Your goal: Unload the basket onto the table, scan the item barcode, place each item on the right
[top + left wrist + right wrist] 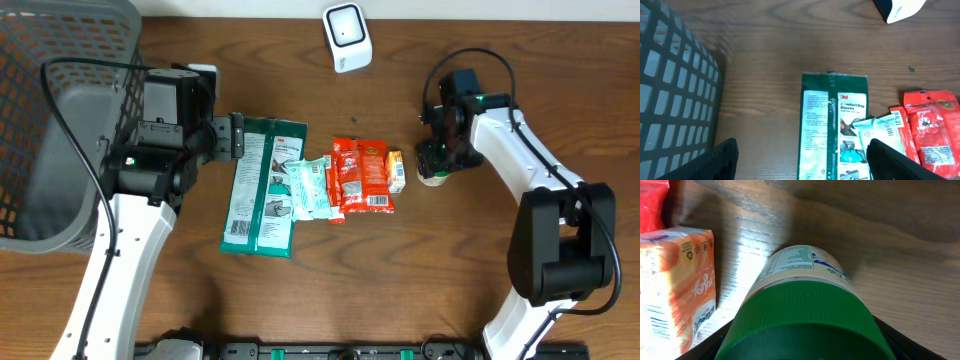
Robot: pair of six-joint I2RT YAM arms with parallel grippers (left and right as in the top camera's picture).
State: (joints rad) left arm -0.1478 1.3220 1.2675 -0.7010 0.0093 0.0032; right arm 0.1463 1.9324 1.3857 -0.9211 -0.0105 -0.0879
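The green-lidded jar (pixel 805 310) stands right of the orange box (pixel 396 171), between the right gripper's (pixel 436 163) fingers; whether they grip it cannot be told. The left gripper (pixel 238 137) hangs open beside the gloves pack (pixel 262 185).

Jar (pixel 799 265): pale body, printed label, ribbed green lid (pixel 805 322). The lid end faces the right wrist camera; we can't tell whether it's upright or tilted. It sits on the wooden table (pixel 900 255), just right of a small orange box (pixel 677 285). Scanner (pixel 346 36): white, dark front window, at the far table edge, well apart from the jar.
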